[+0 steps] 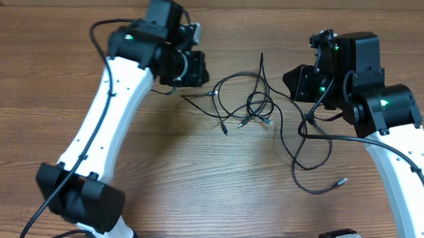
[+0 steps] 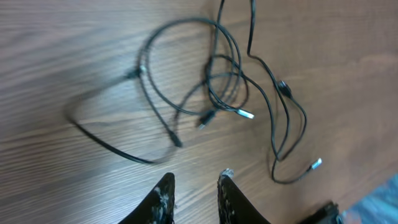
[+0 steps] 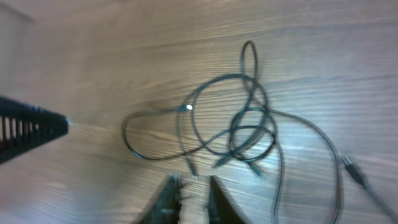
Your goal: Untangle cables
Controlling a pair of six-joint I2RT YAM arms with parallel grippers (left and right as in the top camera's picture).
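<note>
The cables [image 1: 249,100] lie in a loose tangle of thin black loops at the table's middle, with small silvery plug tips pointing outward. One longer cord [image 1: 311,156] trails to the right and ends in a plug [image 1: 343,181]. My left gripper [image 1: 199,69] is just left of the tangle. My right gripper [image 1: 293,81] is just right of it. In the left wrist view the fingers [image 2: 194,178] are open and empty, with the cables [image 2: 217,81] ahead of them. In the right wrist view the fingers [image 3: 193,185] are open and empty, high above the cables [image 3: 249,124].
The wooden table [image 1: 196,168] carries only the cords. The white left arm [image 1: 106,115] runs along the left side and the white right arm [image 1: 401,161] along the right. A black part of the left arm [image 3: 25,127] shows in the right wrist view.
</note>
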